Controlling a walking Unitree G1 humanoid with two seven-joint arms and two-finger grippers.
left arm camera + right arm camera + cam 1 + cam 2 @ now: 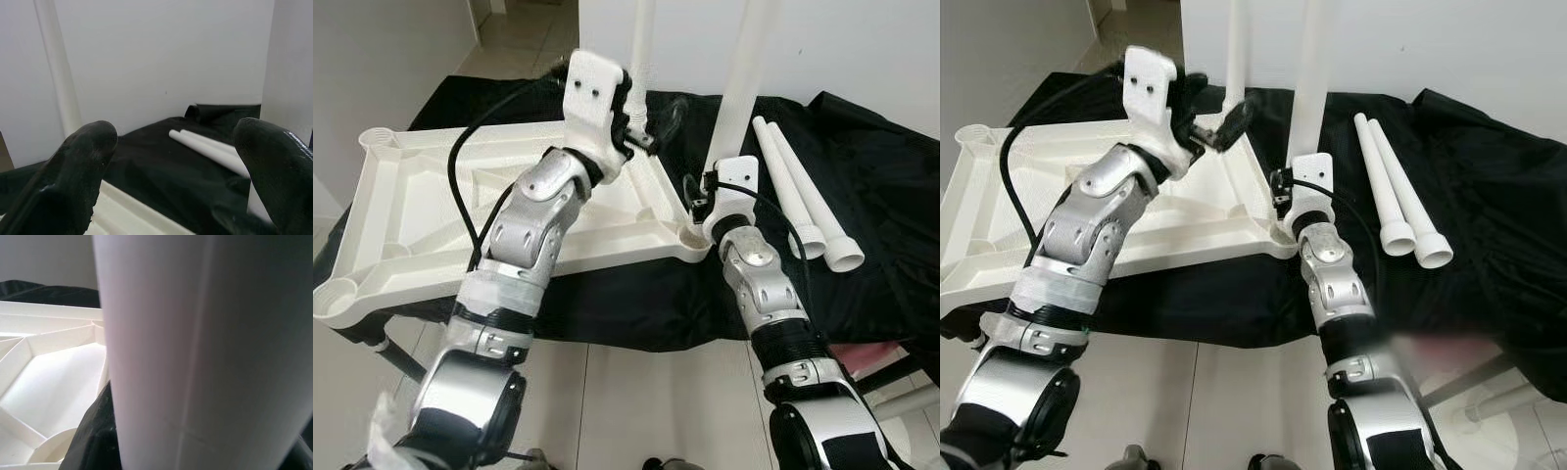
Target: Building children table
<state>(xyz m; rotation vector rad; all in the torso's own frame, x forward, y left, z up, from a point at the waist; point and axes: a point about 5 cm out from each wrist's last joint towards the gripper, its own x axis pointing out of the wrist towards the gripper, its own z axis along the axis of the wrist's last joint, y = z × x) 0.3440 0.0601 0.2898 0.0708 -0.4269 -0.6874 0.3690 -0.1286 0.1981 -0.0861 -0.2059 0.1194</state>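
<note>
One white tabletop (421, 211), one standing leg, one held leg, two loose legs (803, 191), one black cloth (881, 186)

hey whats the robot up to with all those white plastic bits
It is putting together a small white table. The tabletop lies upside down on a black cloth, with one leg already standing upright at its far-right corner and another held upright at its near-right corner. The right gripper is at the base of the nearer upright leg; the left gripper hangs open by the farther leg, not gripping it. Two more legs lie loose on the cloth to the right.

Inverted white tabletop (421, 196), two legs (741, 88) upright
</note>
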